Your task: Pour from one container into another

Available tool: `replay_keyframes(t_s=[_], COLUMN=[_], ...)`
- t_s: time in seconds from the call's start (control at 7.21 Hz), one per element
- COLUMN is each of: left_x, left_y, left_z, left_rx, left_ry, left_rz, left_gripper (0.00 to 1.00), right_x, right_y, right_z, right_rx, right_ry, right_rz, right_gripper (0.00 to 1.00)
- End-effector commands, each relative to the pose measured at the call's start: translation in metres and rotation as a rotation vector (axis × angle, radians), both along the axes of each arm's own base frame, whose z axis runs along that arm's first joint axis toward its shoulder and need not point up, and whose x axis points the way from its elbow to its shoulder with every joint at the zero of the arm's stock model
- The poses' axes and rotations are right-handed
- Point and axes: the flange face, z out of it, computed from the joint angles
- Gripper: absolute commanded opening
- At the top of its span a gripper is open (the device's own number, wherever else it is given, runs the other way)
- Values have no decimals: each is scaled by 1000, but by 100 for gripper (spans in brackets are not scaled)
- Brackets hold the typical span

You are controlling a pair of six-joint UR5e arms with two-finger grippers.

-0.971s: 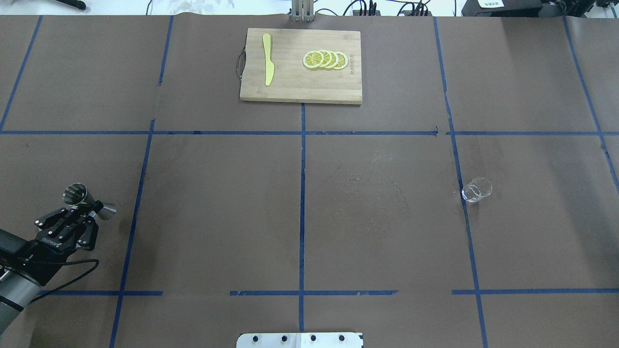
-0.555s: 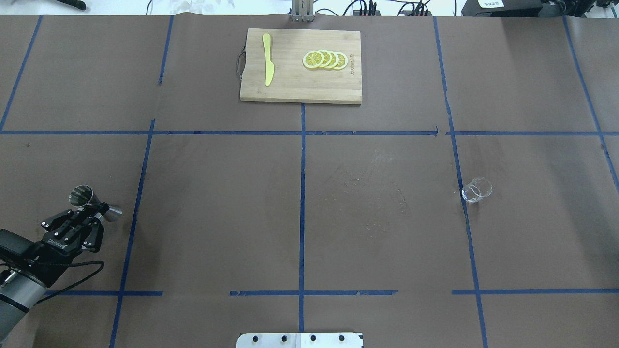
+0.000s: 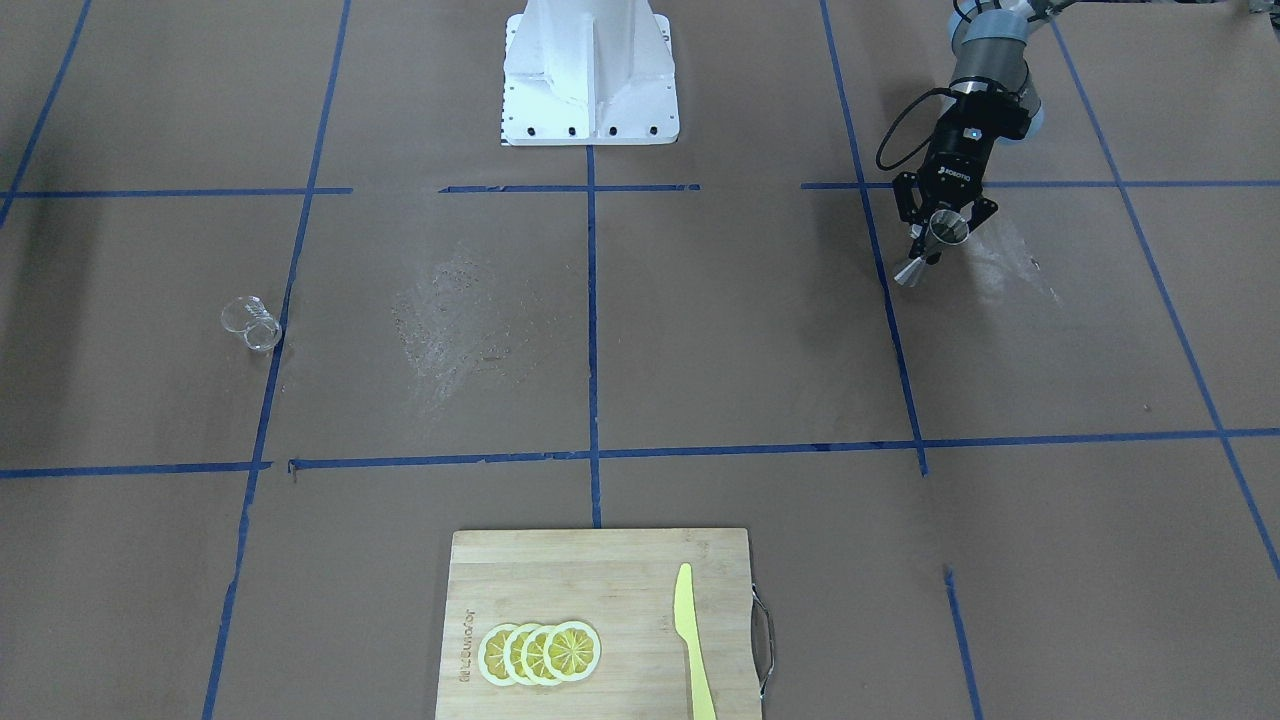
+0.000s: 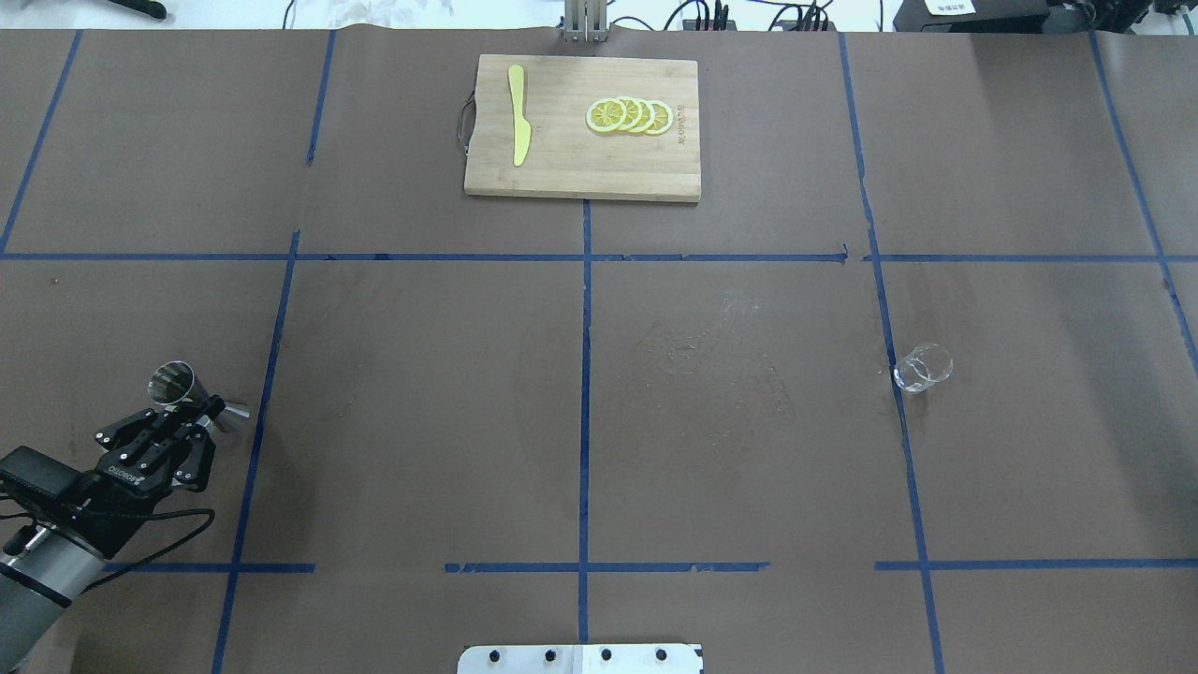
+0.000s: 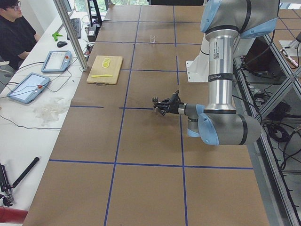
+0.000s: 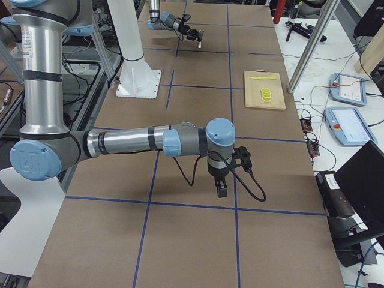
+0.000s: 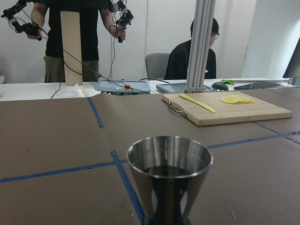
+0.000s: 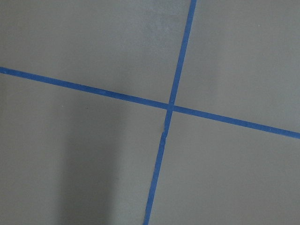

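My left gripper [image 4: 198,410] is shut on the narrow waist of the steel jigger [image 4: 174,384], at the table's near left. The same jigger [image 3: 930,246] shows in the front view, and its open upper cone [image 7: 168,165] shows at the lower middle of the left wrist view. The clear glass cup [image 4: 923,367] stands alone far to the right, beside a blue tape line, also seen as the cup [image 3: 251,324]. My right gripper [image 6: 221,191] points down over bare table in the right side view only. I cannot tell if it is open or shut.
A wooden cutting board [image 4: 562,173] with lemon slices [image 4: 629,116] and a yellow knife [image 4: 518,126] lies at the far middle. Pale scattered residue [image 4: 725,374] marks the paper between the containers. The robot's white base [image 3: 590,90] stands at the near edge.
The left gripper has carried the jigger a short way to the right. The glass cup has not moved.
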Motion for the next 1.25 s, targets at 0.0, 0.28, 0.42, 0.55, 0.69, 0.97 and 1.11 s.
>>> replay_keyframes(t_s=[0.0,0.28,0.42,0.55,0.69,0.97,1.11], left_x=[4,11,16,16,17,11,10], left_y=[1,2,2,2,2,1,1], left_z=[-1,3,2,2,3,7,8], left_rx=[0,1,2,2,2,1,1], left_ry=[1,-6,-2,-2,-3,-14,-17], left_rz=[5,28,28,33,33,31,31], left_gripper=[0,0,0,0,0,0,0], right_x=[0,0,0,0,0,2,2], right_y=[1,0,1,0,1,0,0], right_z=[1,0,1,0,1,0,0], right_rx=[-1,1,-1,1,-1,1,1], right_ry=[0,0,0,0,0,0,0], right_rz=[-1,-1,-1,-1,-1,4,4], right_gripper=[100,100,100,100,100,100,100])
